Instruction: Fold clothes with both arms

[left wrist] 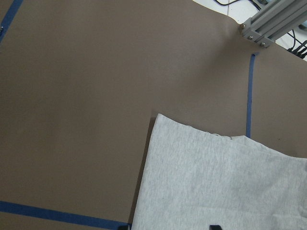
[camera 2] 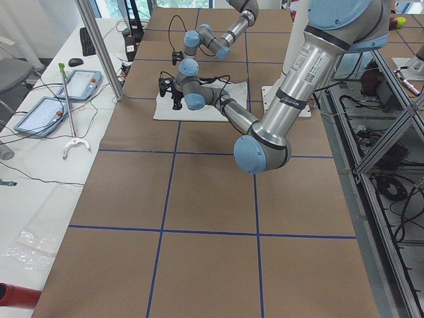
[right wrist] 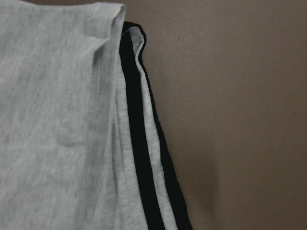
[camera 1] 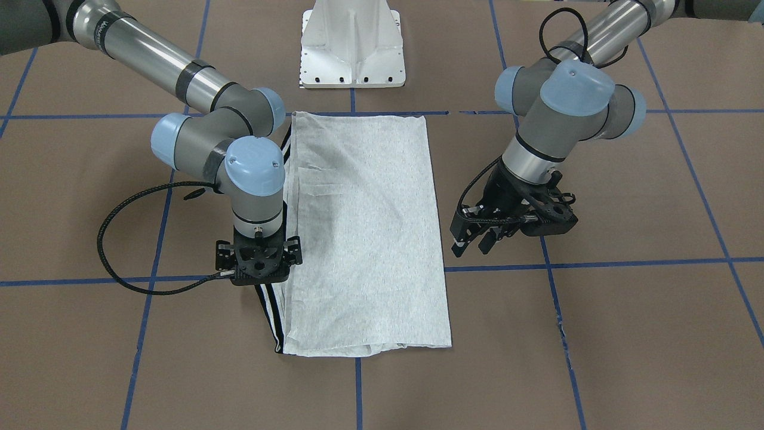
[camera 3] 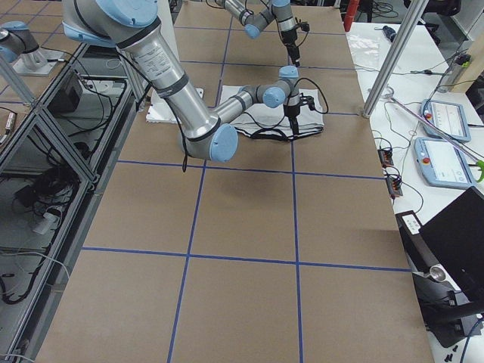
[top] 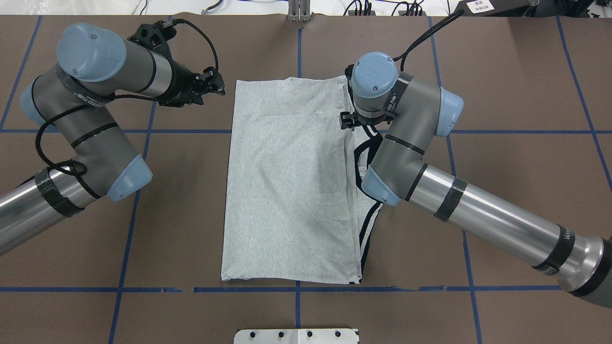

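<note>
The grey T-shirt (camera 1: 364, 239) lies flat on the brown table, folded into a long rectangle with its plain side up; the print is hidden. It also shows in the overhead view (top: 287, 191). Black stripes (right wrist: 139, 143) run along its edge on my right side (top: 366, 224). My right gripper (camera 1: 259, 269) points straight down onto that striped edge near the far end; its fingers are hidden under the wrist (top: 356, 123). My left gripper (camera 1: 471, 248) is open and empty, hovering beside the shirt's other long edge (top: 217, 87).
The white pedestal base (camera 1: 352, 48) stands at the robot's side of the table. Blue tape lines (camera 1: 597, 263) grid the brown surface. An aluminium post (left wrist: 268, 24) stands beyond the shirt's far end. A side desk holds tablets (camera 2: 79, 83).
</note>
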`<state>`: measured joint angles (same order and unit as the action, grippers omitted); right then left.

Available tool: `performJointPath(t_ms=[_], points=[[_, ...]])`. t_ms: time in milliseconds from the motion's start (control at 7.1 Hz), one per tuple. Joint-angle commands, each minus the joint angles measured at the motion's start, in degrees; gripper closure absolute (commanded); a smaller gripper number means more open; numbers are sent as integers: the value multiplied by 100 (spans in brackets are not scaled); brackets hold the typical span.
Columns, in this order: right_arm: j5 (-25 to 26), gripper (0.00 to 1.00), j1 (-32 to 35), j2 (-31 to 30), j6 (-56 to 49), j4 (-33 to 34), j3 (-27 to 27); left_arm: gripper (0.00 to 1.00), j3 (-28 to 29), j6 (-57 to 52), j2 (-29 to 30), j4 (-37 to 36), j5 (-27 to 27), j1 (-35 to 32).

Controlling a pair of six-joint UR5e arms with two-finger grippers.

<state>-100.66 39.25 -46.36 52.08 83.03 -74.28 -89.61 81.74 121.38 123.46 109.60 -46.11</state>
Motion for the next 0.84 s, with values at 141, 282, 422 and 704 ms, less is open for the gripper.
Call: performJointPath(t_ms=[141,282,422,704], points=[[-297,0,-65,-283,789,-24,-820,36,-3,0,9,3,0,5],[-105,0,-388,-547,1787,-41,-1382,36,-3,0,9,3,0,5],[367,0,-835,-810,3007,-42,-1953,36,-3,0,9,3,0,5],[1096,0,-1767,-1111,4743,-42,-2711,36,5,0,9,-6,0,23]])
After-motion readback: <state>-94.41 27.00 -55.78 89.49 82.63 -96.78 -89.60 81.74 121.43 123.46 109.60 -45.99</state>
